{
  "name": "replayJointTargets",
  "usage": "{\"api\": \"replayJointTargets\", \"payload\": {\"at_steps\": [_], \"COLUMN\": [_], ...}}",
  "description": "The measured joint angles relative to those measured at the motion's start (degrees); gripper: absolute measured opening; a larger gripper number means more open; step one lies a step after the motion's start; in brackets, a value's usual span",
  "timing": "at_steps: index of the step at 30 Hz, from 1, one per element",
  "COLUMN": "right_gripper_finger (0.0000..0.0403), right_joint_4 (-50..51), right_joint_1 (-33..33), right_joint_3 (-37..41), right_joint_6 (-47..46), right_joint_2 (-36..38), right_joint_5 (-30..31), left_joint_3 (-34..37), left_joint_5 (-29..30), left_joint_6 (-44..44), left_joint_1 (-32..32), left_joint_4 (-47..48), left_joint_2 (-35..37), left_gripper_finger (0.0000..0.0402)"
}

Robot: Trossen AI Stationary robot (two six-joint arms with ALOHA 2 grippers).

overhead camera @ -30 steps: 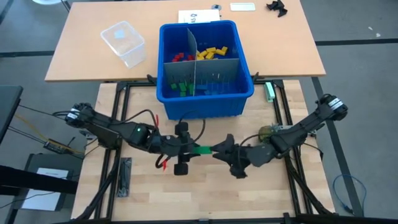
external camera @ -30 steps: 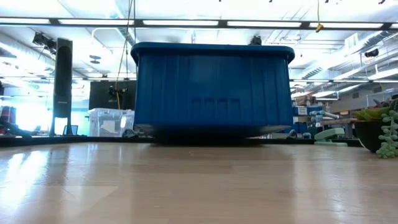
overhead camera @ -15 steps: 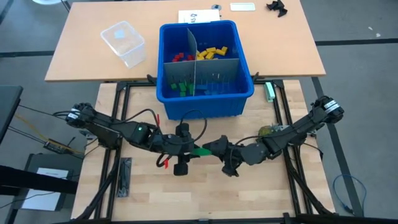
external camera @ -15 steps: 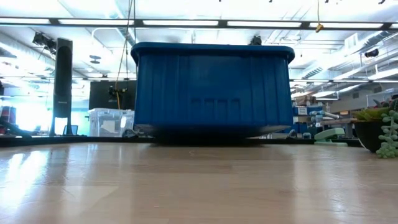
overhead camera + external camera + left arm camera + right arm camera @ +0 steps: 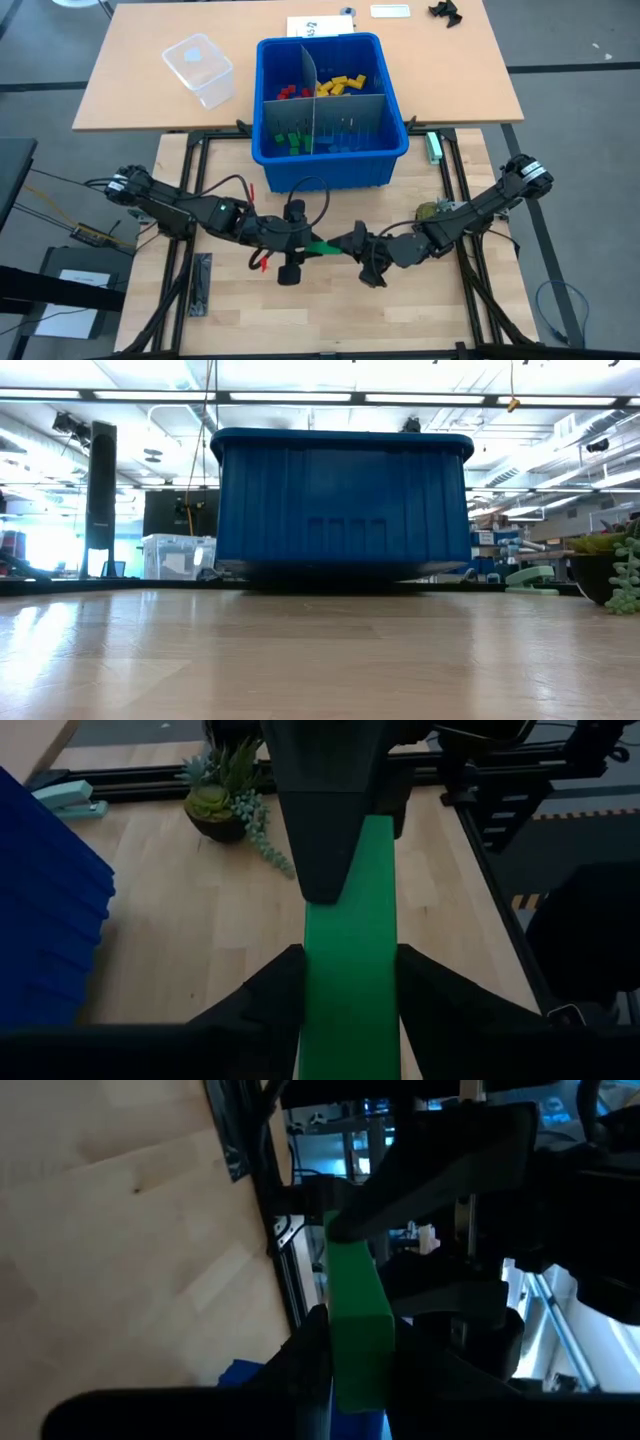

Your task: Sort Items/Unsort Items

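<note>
Green block (image 5: pixel 322 245), a smooth rectangular plastic bar, spans the gap between the two grippers above the pale wood table (image 5: pixel 420 310), near the blue bin (image 5: pixel 385 165). Left gripper (image 5: pixel 300 243) clamps one end; right gripper (image 5: pixel 345 243) is pinched onto the other. Red, yellow, green and blue blocks (image 5: pixel 320 105) lie sorted in the bin's compartments behind grey dividers (image 5: pixel 345 100).

Ceiling strip lights (image 5: pixel 300 396), grey floor (image 5: pixel 580 110)

One blue bin (image 5: pixel 333 160) with four compartments. One green block (image 5: pixel 323 245) outside it. One clear tub (image 5: pixel 199 70). Two grippers. Blocks inside the bin are too many to count.
</note>
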State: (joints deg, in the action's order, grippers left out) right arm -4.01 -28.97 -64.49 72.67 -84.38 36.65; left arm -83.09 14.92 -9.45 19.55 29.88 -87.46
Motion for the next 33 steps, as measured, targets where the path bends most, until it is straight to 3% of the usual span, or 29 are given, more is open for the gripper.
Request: {"api": "replayJointTargets", "payload": {"at_steps": [7, 13, 23, 27, 33], "right_gripper_finger": [0.0055, 0.0055, 0.0055, 0.0055, 0.0056], "right_joint_4": [-0.2, -1.0, -4.2, -5.3, -4.7], "right_joint_1": [0.0, 0.3, 3.6, 6.0, 10.5], "right_joint_3": [0.0, -0.2, -0.2, -0.2, -3.6], "right_joint_6": [-4.8, -8.4, -21.9, -31.9, -48.0], "right_joint_2": [0.0, 0.2, 0.2, 0.2, 0.2], "right_joint_5": [0.6, 3.3, 4.7, 5.6, 7.2], "left_joint_3": [0.0, -1.8, -3.8, -0.8, 11.0], "left_joint_5": [1.1, 6.1, 25.1, 31.0, 36.1], "left_joint_6": [-1.3, 1.7, 2.7, 1.6, -3.8], "left_joint_1": [-0.5, -0.5, 1.9, 4.1, 6.3], "left_joint_4": [-0.3, 2.6, 13.7, 14.9, 12.8], "left_joint_2": [0.0, 0.3, 9.4, 13.7, 21.8], "left_gripper_finger": [0.0177, 0.0212, 0.0218, 0.0218, 0.0218]}}
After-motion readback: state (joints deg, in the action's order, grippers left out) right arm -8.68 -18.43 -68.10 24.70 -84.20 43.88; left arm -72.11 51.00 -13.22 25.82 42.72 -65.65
